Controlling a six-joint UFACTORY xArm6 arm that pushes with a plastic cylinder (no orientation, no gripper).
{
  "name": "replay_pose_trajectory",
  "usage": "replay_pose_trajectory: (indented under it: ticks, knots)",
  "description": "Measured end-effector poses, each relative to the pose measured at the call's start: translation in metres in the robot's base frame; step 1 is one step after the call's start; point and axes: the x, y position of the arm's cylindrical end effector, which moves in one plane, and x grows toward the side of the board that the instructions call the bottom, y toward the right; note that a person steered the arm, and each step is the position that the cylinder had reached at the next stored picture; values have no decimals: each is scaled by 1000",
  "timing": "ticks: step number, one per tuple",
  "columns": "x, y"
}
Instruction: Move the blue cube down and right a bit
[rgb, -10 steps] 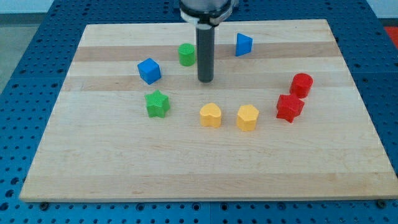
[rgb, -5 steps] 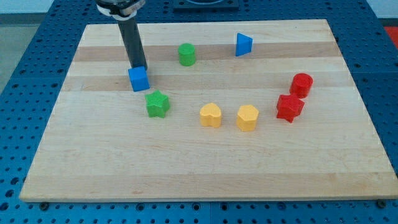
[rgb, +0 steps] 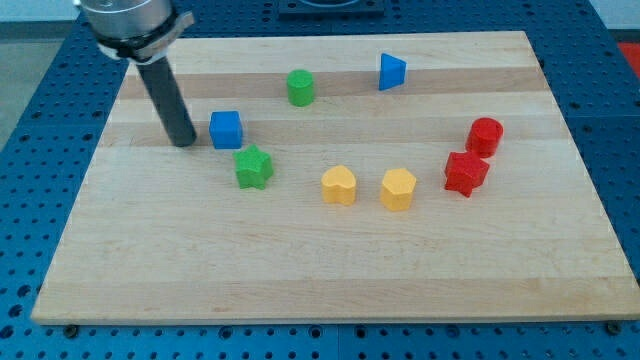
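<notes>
Toward the view's left, our tip: my tip (rgb: 183, 143) stands on the wooden board (rgb: 320, 270), just to the view's left of the blue cube (rgb: 226, 129); from this angle a thin gap seems to part them, though we cannot be sure.
Gripper state: our arm ends in a plain dark rod (rgb: 168, 102) with no jaws, so it neither spreads nor pinches and holds nothing.
Blue cube: upper left part of the board, well clear of every edge.
Below-right of the cube: the green star (rgb: 253, 166) sits just beside the cube's lower right corner, leaving little room that way.
Right of the cube: bare wood runs toward the yellow heart-shaped block (rgb: 339, 185) and the yellow hexagonal block (rgb: 397, 189), near each other at mid board.
Top of the board: the green cylinder (rgb: 299, 87) and the blue triangular block (rgb: 392, 71), both near the top edge and apart from the cube.
Right side: the red cylinder (rgb: 485, 134) just above the red star (rgb: 466, 172), close to touching.
Lower board: we see a wide stretch of wood down to the bottom edge.
</notes>
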Motion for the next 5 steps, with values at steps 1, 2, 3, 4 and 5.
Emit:
replay_pose_trajectory:
  ticks: [1, 2, 3, 4, 5]
  knots:
    - [-4, 9]
    - [-4, 9]
    - [1, 19]
    - [0, 63]
    - [5, 59]
